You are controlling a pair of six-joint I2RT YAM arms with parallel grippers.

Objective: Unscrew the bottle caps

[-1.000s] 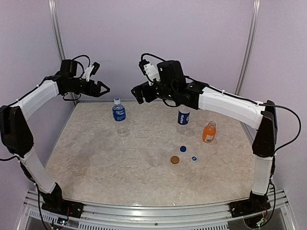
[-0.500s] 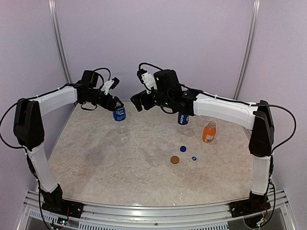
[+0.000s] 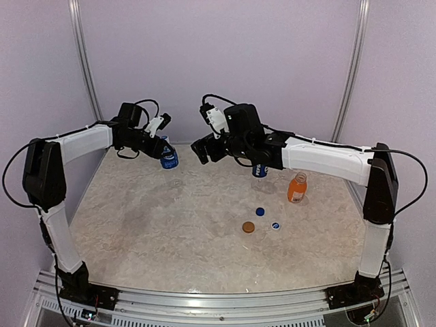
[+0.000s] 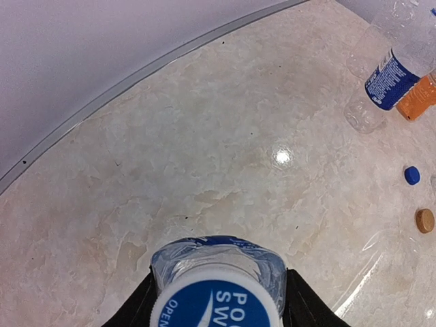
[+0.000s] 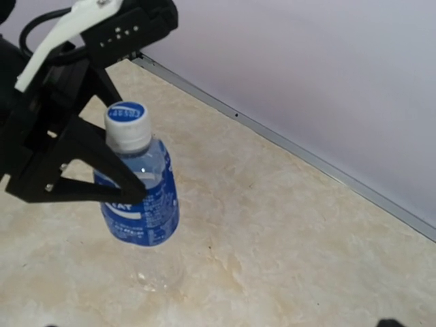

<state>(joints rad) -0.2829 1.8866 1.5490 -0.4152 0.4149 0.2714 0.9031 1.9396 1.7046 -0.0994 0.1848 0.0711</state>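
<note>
**Clear plastic bottle with dark blue label (image 5: 146, 218), newly clamped by left gripper (image 3: 165, 151).**
Held ready for cap unscrewing; right gripper (image 3: 201, 150) close by, jaw opening indiscernible.

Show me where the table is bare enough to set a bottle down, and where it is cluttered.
Bare: the wide near-left stretch of the marble tabletop, between the left arm's base and the three loose round plastic caps. Crowded: right of centre, where the caps lie before the clear blue-labelled bottle and short orange bottle.
</note>
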